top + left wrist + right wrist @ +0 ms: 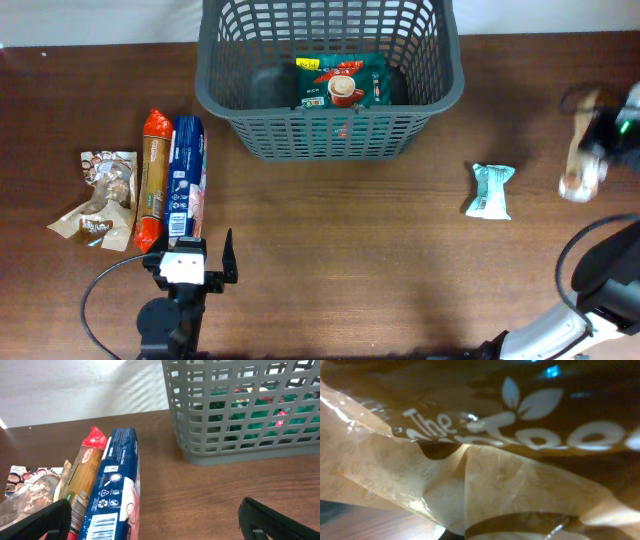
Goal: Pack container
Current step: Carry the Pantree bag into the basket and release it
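Observation:
The container (330,135) is a dark grey lattice basket at the back centre, also in the left wrist view (240,450). A green coffee packet (340,82) lies inside it. My right gripper (588,150) is at the far right, above the table, shut on a tan and brown snack packet (495,475) that fills the right wrist view and hides the fingers. My left gripper (190,255) is open and empty at the front left, its fingers (155,519) either side of the near end of a blue packet (187,170).
A red and tan packet (153,175) lies beside the blue packet (112,495). A brown crinkled packet (100,200) lies further left. A small teal packet (490,190) lies right of centre. Black cables trail at the front left and front right.

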Robot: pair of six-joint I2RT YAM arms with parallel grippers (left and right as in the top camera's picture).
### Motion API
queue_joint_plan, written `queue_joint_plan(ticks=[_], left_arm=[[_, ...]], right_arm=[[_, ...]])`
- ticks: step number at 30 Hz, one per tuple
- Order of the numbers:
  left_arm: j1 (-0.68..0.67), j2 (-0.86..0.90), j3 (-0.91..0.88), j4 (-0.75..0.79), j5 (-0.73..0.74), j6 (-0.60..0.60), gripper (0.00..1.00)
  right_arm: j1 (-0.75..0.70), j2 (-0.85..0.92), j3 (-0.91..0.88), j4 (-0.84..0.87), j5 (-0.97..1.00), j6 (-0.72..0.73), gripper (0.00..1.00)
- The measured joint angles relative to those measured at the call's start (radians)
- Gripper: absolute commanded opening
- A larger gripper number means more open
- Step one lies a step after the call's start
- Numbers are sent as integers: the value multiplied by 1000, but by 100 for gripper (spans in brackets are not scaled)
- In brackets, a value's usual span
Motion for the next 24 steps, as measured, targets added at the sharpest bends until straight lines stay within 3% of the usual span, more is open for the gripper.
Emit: queue_joint_plan(ticks=[5,11,19,24], left_arm=[[0,0,0,0,0,0,99],[0,0,0,0,0,0,99],[0,0,0,1,0,0,99],[0,0,0,1,0,0,99]], right_arm=[[153,-6,335,-122,-122,-78,3],[539,-14,651,-153,-191,-288,4],[906,-23,693,-97,-120,-622,4],[993,48,695,55,-47,-729,4]])
